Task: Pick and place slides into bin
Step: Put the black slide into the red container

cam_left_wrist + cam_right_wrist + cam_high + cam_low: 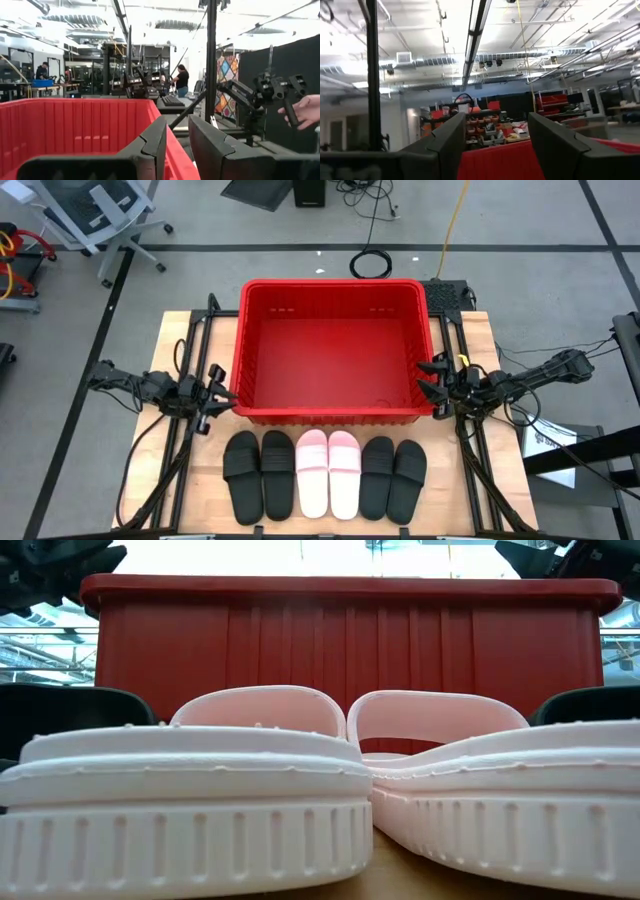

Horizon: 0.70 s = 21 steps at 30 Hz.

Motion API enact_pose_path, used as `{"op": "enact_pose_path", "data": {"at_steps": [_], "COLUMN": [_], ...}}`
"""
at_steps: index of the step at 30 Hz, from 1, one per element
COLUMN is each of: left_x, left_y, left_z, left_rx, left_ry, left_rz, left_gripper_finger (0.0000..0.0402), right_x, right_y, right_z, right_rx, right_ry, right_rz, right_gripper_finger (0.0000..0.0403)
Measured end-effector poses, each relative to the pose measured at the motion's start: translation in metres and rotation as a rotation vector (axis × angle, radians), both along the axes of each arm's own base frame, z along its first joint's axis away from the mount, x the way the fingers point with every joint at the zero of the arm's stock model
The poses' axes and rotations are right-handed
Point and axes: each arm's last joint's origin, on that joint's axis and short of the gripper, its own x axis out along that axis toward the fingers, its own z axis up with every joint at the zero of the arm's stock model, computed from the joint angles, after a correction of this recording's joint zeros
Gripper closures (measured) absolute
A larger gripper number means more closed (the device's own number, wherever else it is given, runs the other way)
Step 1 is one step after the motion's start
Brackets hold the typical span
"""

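Left gripper [222, 398] fingers slightly apart, empty, beside bin [333, 288]; right gripper [432, 376] fingers wide apart, empty. Slides [325, 472] lie between and nearer.

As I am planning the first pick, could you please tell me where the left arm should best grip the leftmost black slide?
Probably by the broad strap of the leftmost black slide, coming straight down. It lies flat and sole-down at the row's open left end, strap arched toward the red bin. One finger could go under the arch, one over. The left gripper waits open by the bin's left corner.
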Motion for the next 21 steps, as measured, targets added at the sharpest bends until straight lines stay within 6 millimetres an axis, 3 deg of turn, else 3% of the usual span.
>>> {"op": "enact_pose_path", "data": {"at_steps": [4,10,17,21], "left_x": [-0.001,-0.006,-0.007,-0.007], "left_y": [0.000,0.002,0.002,0.005], "left_z": [0.004,0.015,0.017,0.018], "left_rx": [-0.118,-0.493,-0.565,-0.696], "left_ry": [-0.029,-0.081,-0.090,-0.108], "left_rz": [-0.042,-0.187,-0.213,-0.177], "left_gripper_finger": [0.0314,0.0314,0.0314,0.0314], "right_x": [-0.004,-0.007,-0.009,-0.012], "right_y": [-0.001,-0.002,-0.003,-0.004], "right_z": [0.005,0.009,0.012,0.015], "right_rx": [0.131,0.250,0.355,0.408], "right_ry": [-0.091,-0.169,-0.241,-0.289], "right_rz": [0.073,0.147,0.220,0.259], "right_gripper_finger": [0.0197,0.0197,0.0197,0.0197]}}
